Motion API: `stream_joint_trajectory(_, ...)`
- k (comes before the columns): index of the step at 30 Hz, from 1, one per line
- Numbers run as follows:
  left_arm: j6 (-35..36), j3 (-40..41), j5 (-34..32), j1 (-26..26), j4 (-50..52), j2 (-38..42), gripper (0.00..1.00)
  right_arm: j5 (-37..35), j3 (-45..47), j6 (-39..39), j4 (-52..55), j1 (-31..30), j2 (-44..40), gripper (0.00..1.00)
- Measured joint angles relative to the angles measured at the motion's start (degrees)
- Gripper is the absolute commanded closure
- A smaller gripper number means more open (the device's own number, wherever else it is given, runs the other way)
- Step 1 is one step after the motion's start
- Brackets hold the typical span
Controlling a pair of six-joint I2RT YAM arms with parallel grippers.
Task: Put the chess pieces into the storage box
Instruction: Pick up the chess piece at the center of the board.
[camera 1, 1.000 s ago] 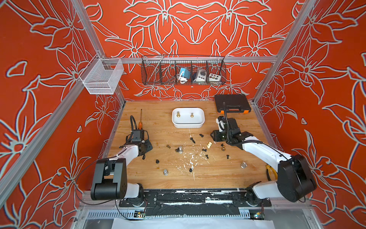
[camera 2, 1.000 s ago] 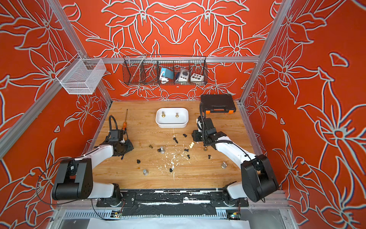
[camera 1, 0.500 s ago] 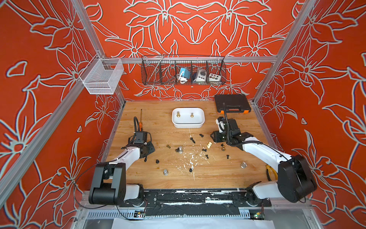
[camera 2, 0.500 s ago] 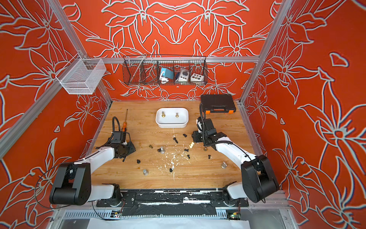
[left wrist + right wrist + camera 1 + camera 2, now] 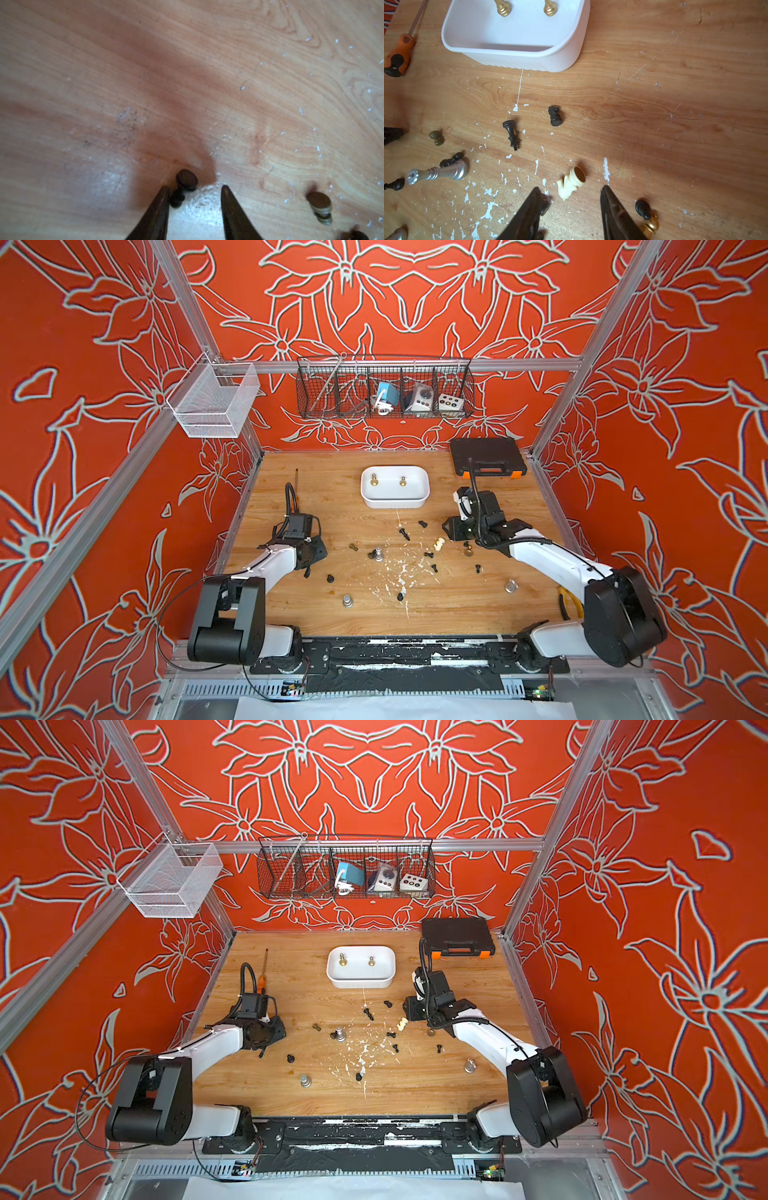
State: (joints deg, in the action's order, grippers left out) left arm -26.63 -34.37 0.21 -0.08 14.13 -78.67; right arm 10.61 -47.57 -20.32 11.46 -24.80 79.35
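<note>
Left pincer (image 5: 194,187) stands apart, a black pawn (image 5: 186,180) lying against one tip. Right pincer (image 5: 571,188) apart too, the cream knight (image 5: 569,185) on the bench (image 5: 654,104) between its tips, well apart from the storage box (image 5: 529,60).

Bright, even light; blurred wrist close-ups

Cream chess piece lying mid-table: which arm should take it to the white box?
Right. The right end effector is open with the cream chess piece lying between its fingers, and the white box stands close by. The left end effector is open around a black pawn elsewhere.
</note>
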Motion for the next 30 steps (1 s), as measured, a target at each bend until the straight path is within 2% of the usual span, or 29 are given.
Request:
stream_joint_trajectory(9,2.34,-3.17,-1.62,0.0,0.28,-3.72,0.65,-0.04,0.9,-0.07,-0.13,0.0,-0.46,0.51)
stream_joint_trajectory(30,6.73,-4.59,-4.5,-0.74,1.97,-5.2,0.74,-0.09,1.53,-0.46,-0.37,0.0,-1.44,0.51)
